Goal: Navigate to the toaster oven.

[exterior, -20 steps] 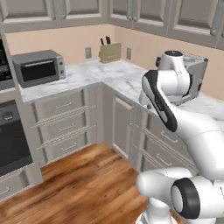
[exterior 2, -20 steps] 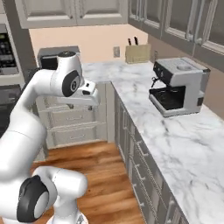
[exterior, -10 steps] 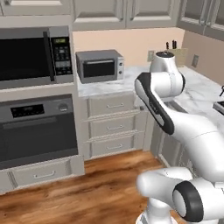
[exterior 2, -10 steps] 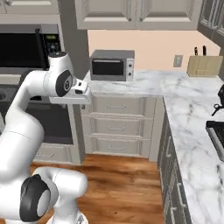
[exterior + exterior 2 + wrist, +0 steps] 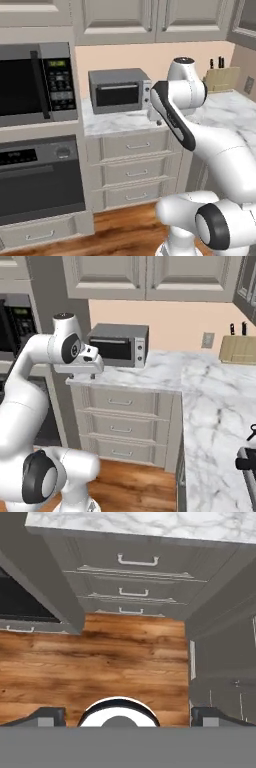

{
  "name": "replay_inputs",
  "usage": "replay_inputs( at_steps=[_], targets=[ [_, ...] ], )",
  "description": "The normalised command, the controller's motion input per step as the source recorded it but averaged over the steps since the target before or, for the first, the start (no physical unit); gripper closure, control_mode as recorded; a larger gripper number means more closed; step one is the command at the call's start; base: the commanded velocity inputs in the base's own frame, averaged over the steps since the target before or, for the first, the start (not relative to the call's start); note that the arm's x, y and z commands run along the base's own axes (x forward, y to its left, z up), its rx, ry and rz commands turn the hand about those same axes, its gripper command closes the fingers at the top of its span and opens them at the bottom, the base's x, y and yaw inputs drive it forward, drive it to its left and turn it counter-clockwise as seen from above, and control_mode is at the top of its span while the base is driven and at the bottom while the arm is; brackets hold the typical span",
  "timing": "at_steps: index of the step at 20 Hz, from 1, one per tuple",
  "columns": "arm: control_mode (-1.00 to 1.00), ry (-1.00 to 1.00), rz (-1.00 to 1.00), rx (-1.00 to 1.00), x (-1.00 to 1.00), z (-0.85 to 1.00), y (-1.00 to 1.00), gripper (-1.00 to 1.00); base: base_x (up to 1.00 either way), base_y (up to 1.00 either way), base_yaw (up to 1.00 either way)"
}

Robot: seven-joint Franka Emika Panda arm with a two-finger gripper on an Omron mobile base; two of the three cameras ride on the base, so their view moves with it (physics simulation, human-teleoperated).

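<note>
The toaster oven is a small grey box with a dark glass door and a silver bar handle. It stands on the marble counter against the peach wall, straight ahead in both base views. From the right base it is the toaster oven just behind my hand. My gripper hangs in front of the counter edge and points down, below and in front of the oven. In the hand view the gripper is open, its fingertips wide apart, with nothing between them.
A built-in microwave sits left of the oven, with a wall oven below it. Drawers fill the cabinet under the counter. A knife block stands at the far right. The floor below is wood.
The whole picture has shifted as the base turned and came closer. The toaster oven now sits near the centre and looks larger. The arm's pose looks unchanged.
</note>
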Motion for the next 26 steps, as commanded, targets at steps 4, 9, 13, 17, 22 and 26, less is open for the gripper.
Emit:
replay_inputs(
  at_steps=[4,9,13,17,22,26],
  targets=[
    [1.00,0.00,0.00,0.00,0.00,0.00,0.00,-1.00,0.95,-0.41,0.15],
    [1.00,0.00,0.00,0.00,0.00,0.00,0.00,-1.00,0.93,0.02,0.06],
    [1.00,0.00,0.00,0.00,0.00,0.00,0.00,-1.00,0.81,0.20,0.00],
    [1.00,0.00,0.00,0.00,0.00,0.00,0.00,-1.00,0.76,0.25,0.00],
    [1.00,0.00,0.00,0.00,0.00,0.00,0.00,-1.00,0.76,0.35,-0.01],
    [1.00,0.00,0.00,0.00,0.00,0.00,0.00,-1.00,0.71,0.21,0.00]
  ],
)
